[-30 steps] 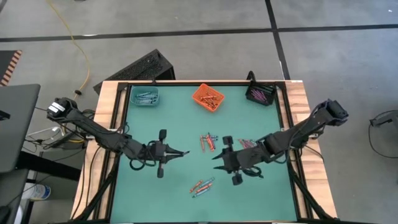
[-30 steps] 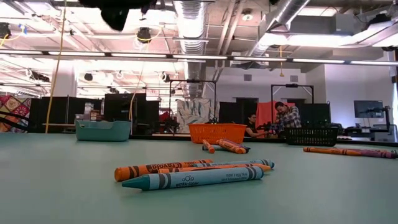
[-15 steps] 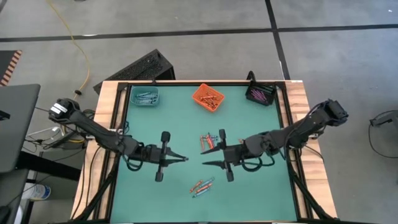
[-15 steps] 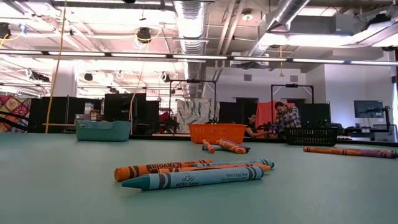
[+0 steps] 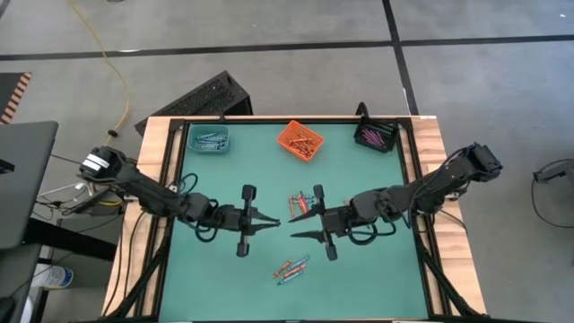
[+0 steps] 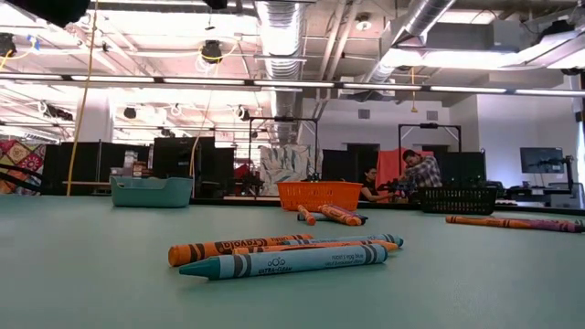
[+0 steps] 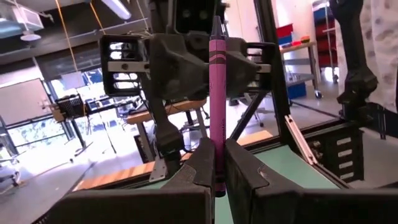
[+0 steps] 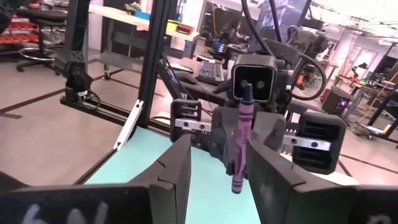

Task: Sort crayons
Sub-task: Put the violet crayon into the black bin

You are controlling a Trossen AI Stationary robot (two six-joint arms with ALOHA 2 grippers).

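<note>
Nearest low camera: loose crayons point(image 6: 283, 256) flat on green surface point(image 6: 91, 283), orange and teal, paper-wrapped, unsorted. Mid-surface, above it: left hand point(image 5: 266, 221) clamped on purple crayon point(image 7: 216, 106), held upright, tip up, presented toward right hand point(image 5: 299, 234). Right hand's fingers point(image 8: 171, 171) apart, facing crayon, not yet around it; likely handover so right arm can reach far black bin point(image 5: 375, 136). Farther back: more crayons, then teal bin point(image 5: 208, 139), orange bin point(image 5: 300, 140).
</note>
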